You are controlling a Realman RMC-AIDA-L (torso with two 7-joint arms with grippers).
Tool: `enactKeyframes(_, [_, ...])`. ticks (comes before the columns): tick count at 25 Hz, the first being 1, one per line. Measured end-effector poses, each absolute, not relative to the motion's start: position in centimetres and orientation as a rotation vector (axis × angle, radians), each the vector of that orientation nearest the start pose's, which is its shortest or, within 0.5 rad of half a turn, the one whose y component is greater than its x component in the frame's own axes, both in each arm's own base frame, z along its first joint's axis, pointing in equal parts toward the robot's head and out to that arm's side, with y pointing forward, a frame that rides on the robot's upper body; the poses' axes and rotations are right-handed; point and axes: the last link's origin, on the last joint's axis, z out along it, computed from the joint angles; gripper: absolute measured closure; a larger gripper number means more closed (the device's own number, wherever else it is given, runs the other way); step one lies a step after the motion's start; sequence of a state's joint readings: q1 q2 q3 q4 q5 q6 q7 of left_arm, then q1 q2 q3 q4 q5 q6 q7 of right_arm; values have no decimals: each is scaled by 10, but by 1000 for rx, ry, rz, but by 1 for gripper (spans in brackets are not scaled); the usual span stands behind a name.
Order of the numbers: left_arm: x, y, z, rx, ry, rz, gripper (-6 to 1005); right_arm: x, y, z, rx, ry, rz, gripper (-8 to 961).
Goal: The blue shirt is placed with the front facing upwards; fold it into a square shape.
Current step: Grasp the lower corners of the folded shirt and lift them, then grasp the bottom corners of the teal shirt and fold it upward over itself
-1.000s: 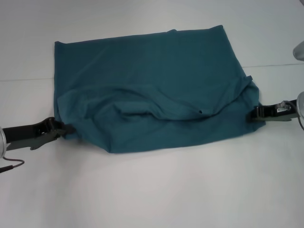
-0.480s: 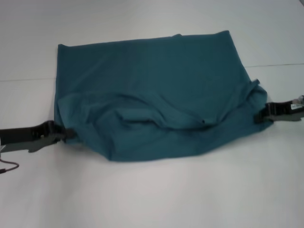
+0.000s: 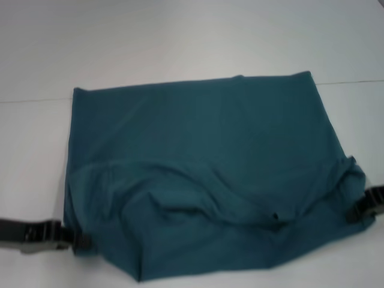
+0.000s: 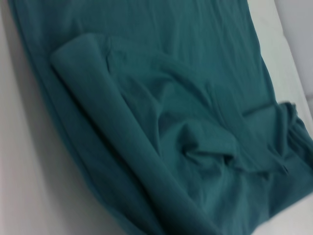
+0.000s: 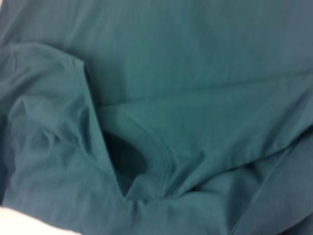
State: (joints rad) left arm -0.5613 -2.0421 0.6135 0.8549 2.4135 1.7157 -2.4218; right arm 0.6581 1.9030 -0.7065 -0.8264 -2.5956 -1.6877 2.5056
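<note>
- On the white table, shirt lies centre in the head view, already doubled over; far edge flat from 10 to 2 o'clock, near half rumpled, collar facing up at about 5 o'clock.
- Left gripper at 8 o'clock, right at the shirt's near left corner; looks clamped on cloth, can't tell for sure, tips hidden by fabric.
- Right gripper at 4 o'clock on the near right corner; grip also can't tell.
- Step in hand, my guess: hauling the near edge to tidy the fold. Do it well: keep both corners level and taut, move the arms together, let the slack in the middle flatten before laying down, line edges up with the far hem.
- Head view alone shows both grippers and the outline.
- Left wrist view shows a thick rolled fold the head view flattens.
- Right wrist view shows the ribbed collar and dark neck opening close.
</note>
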Motion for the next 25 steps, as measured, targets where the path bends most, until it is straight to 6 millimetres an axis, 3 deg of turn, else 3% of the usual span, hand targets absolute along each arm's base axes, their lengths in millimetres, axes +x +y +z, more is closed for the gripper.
enactKeyframes(7, [-292, 288, 37, -2448, -1992, -143, 973, 302, 322, 82, -2375, 1886, -212, 907])
enactKeyframes(15, [-293, 276, 36, -2489, -2031, -103, 972, 304, 305, 77, -2435, 1935, -223, 906])
enactKeyframes(21, [-282, 296, 53, -2486, -1981, -239, 973, 294, 330, 99, -2401, 1846, 33, 906])
enactKeyframes(25, [-274, 322, 62, -2431, -1978, -275, 973, 291, 352, 118, -2298, 1792, 210, 906])
